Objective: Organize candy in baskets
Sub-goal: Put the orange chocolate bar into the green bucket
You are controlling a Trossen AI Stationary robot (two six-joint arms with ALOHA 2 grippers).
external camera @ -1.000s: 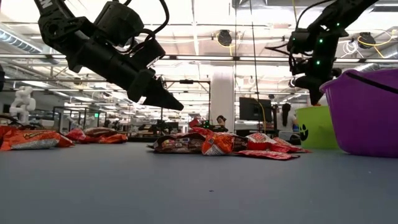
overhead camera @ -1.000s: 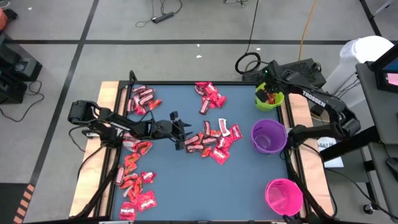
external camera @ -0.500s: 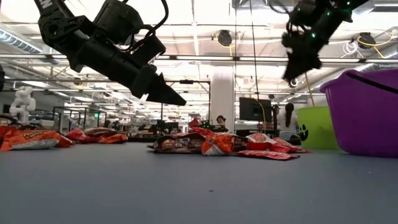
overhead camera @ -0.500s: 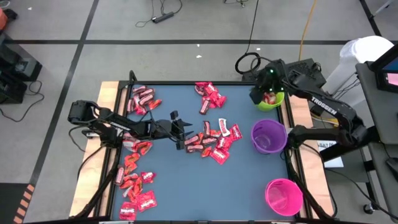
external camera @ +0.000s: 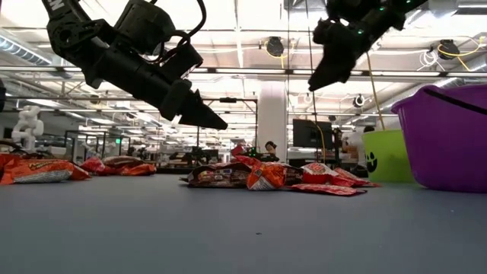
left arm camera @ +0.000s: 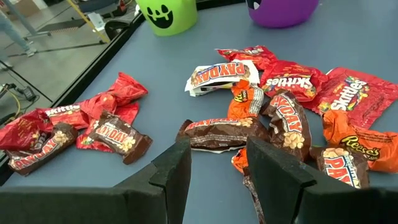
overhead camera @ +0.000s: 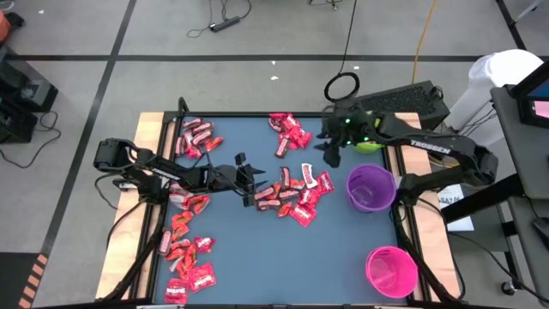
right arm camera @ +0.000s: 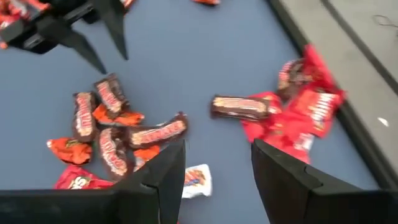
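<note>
Red, orange and dark brown wrapped candy (overhead camera: 292, 196) lies in several heaps on the blue worktop (overhead camera: 257, 257): one heap at the middle, one by the far edge (overhead camera: 289, 130), one at the far left corner (overhead camera: 196, 136), and a trail along the left edge down to the near left corner (overhead camera: 184, 257). Three baskets stand along the right edge: the lime green basket (overhead camera: 371, 144) at the far right corner, the purple basket (overhead camera: 371, 188) midway, and the pink basket (overhead camera: 391, 270) at the near right corner. The left gripper (overhead camera: 250, 182) hangs above the left side of the middle heap, its fingers (left arm camera: 177, 171) apart and holding nothing. The right gripper (overhead camera: 329, 154) is raised over the worktop between the far heap and the lime green basket, its fingers (right arm camera: 165, 171) also apart and empty.
</note>
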